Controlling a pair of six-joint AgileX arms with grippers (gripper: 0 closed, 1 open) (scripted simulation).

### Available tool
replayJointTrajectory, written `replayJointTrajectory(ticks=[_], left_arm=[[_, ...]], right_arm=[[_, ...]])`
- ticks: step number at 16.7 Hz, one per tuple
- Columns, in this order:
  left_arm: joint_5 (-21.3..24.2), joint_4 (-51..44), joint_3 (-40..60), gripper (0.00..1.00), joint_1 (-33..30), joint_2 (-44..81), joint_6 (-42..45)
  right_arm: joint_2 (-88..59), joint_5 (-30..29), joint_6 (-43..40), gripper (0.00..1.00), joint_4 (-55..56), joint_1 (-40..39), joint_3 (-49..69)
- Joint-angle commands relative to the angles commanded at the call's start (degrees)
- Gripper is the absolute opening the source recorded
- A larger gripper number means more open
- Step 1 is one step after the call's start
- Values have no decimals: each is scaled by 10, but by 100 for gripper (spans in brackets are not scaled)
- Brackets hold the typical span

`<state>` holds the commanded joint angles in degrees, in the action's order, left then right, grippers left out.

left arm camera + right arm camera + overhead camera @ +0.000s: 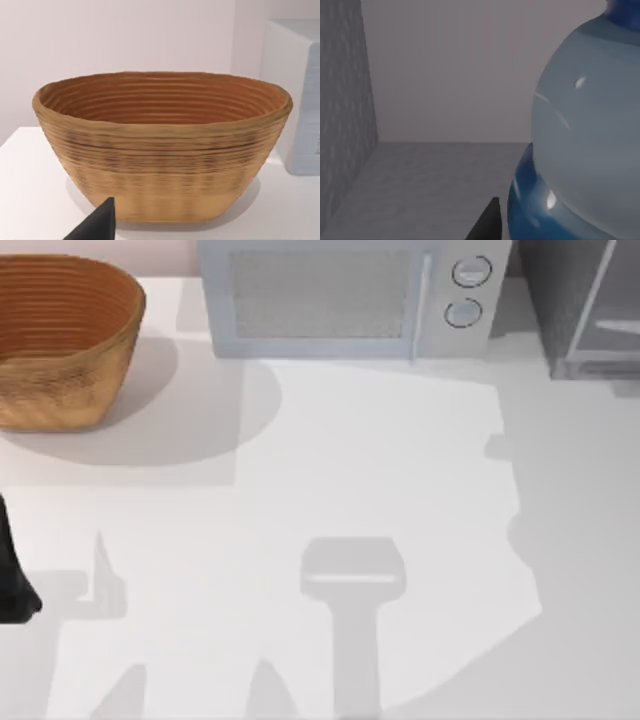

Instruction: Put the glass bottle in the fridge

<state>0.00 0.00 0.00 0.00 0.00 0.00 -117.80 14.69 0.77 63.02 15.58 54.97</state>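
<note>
One glass bottle (pixel 585 135) inside one fridge (pixel 585 305), beside one microwave (pixel 350 295).

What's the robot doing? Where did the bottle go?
The glass bottle looms right beside the right gripper in its wrist camera, with grey walls and a grey floor around it, so it looks to be inside the fridge at the table's back right. Whether it is gripped, I can't tell. The left gripper waits at the left, facing the basket beside the microwave.
</note>
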Motion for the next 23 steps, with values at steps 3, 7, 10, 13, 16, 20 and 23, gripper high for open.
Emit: replayJointTrajectory(ticks=[3,7,10,13,16,20,23], left_arm=[[0,0,0,100,0,0,0],[0,0,0,100,0,0,0],[0,0,0,100,0,0,0],[0,0,0,100,0,0,0],[0,0,0,100,0,0,0],[0,0,0,100,0,0,0],[0,0,0,100,0,0,0]], right_arm=[[-31,2,1,1,17,4,13],[-31,2,2,1,15,1,10],[-42,2,2,1,8,-2,27],[-67,-2,2,1,-12,-6,71],[-87,-7,2,1,-30,-10,112],[-114,-12,0,1,-55,-15,167],[-136,-17,0,1,-75,-18,207]])
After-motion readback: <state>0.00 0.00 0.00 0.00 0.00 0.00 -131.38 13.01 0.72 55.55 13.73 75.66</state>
